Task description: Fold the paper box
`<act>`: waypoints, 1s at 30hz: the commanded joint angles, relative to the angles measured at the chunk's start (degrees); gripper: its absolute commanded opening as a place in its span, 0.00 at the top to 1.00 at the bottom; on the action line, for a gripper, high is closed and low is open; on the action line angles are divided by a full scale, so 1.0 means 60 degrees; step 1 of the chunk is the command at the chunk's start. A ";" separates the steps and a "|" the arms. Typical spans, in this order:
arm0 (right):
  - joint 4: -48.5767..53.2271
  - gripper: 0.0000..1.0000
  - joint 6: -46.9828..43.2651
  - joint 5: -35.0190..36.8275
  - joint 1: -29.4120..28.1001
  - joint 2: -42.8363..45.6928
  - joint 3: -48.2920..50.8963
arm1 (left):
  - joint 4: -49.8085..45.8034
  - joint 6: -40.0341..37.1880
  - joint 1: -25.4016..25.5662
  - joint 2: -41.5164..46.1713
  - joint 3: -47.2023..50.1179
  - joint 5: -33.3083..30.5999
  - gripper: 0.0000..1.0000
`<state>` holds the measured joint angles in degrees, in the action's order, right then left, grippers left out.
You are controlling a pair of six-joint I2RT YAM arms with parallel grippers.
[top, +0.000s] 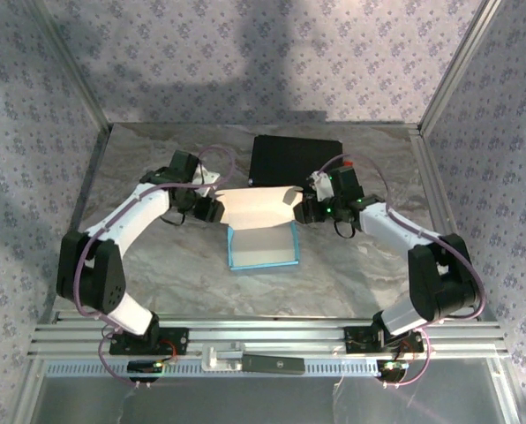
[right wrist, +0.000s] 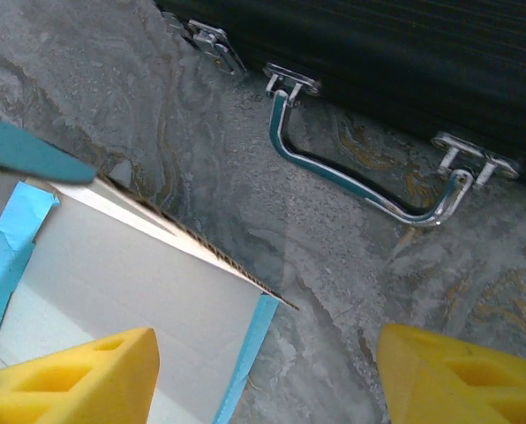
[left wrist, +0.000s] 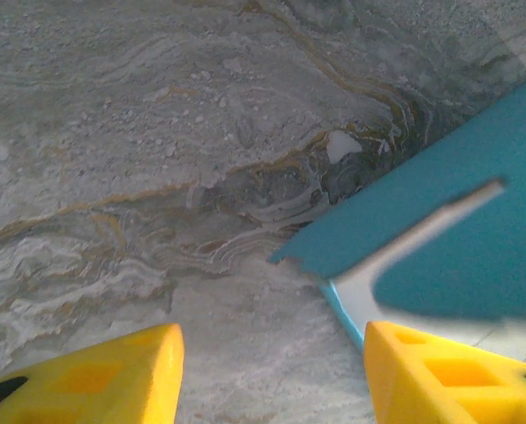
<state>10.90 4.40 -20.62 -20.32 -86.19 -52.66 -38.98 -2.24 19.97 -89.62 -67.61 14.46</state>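
The paper box (top: 263,246) sits mid-table as an open tray with cyan-blue walls, its white lid flap (top: 256,208) standing up at the back. My left gripper (top: 212,210) is at the flap's left end and my right gripper (top: 303,210) at its right end. In the left wrist view the yellow fingers (left wrist: 95,380) stand wide apart over bare table, and the box's blue corner (left wrist: 457,230) lies just beyond the right finger. My right gripper (right wrist: 267,375) is open too. A white panel with a blue edge (right wrist: 157,300) reaches in beside its left finger, unclamped.
A black hard case (top: 296,161) with a chrome handle (right wrist: 360,177) and metal latches lies just behind the box, close to the right gripper. The marbled grey table (top: 157,265) is walled by patterned panels on three sides. An aluminium rail (top: 263,336) runs along the near edge.
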 commanded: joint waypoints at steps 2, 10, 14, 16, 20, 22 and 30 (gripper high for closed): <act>-0.0477 0.35 -0.0517 -0.0555 0.0117 -0.0246 -0.0336 | 0.0815 -0.0003 -0.0061 0.0023 -0.0036 0.0486 0.45; -0.0703 0.46 -0.0550 -0.0800 0.0024 -0.0779 -0.0587 | 0.1347 0.0062 -0.0029 0.0109 0.0346 0.0453 0.52; -0.0688 0.53 -0.0627 -0.0514 -0.0142 -0.0696 -0.0530 | 0.1396 0.0124 0.0178 0.0034 0.0363 0.0184 0.57; -0.0681 0.58 -0.0630 -0.0355 -0.0200 -0.0612 -0.0501 | 0.1410 0.0183 0.0335 -0.0038 0.0352 -0.0009 0.63; -0.0605 0.69 -0.0641 -0.0143 -0.0334 -0.0495 -0.0455 | 0.1507 0.0404 0.0715 -0.0100 0.0360 -0.0549 0.76; -0.0522 0.73 -0.0645 0.0035 -0.0433 -0.0452 -0.0480 | 0.1544 0.0528 0.0879 -0.0104 0.0385 -0.0918 0.79; -0.0525 0.88 -0.0449 0.1076 -0.0976 -0.0181 -0.0292 | 0.2301 0.1355 0.1110 0.0233 0.0836 -0.1450 0.90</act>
<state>7.68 1.02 -16.36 -24.43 -89.12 -54.57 -26.94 3.33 25.67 -89.38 -63.42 6.92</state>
